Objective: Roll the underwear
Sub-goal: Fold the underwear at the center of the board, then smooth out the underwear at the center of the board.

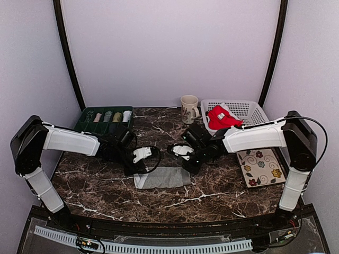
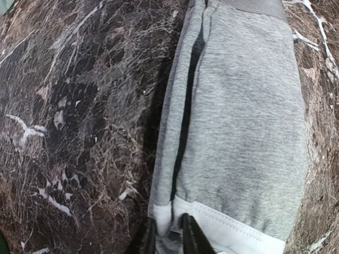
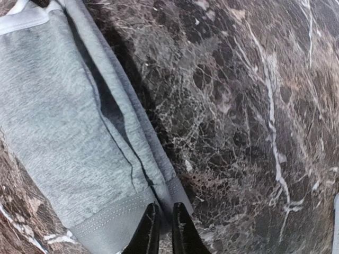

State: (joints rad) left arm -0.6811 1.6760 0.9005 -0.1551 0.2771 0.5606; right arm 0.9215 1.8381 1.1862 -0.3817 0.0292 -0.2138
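A light grey underwear (image 1: 163, 178) lies folded into a strip on the marble table. My left gripper (image 1: 136, 172) is opening around its far left corner at the white waistband (image 2: 167, 222). My right gripper (image 1: 188, 168) is opening at the far right corner hem (image 3: 164, 209). In the left wrist view the grey cloth (image 2: 238, 132) runs away from the fingers, its far edge folded over. In the right wrist view the cloth (image 3: 63, 127) shows the same fold. A red underwear with white trim (image 1: 221, 116) lies in the white basket (image 1: 249, 108). The dark navy one is not in view.
A green tray (image 1: 85, 120) at the back left holds several rolled garments. A floral mug (image 1: 188, 108) stands beside the basket. A floral mat (image 1: 260, 167) lies at the right under my right arm.
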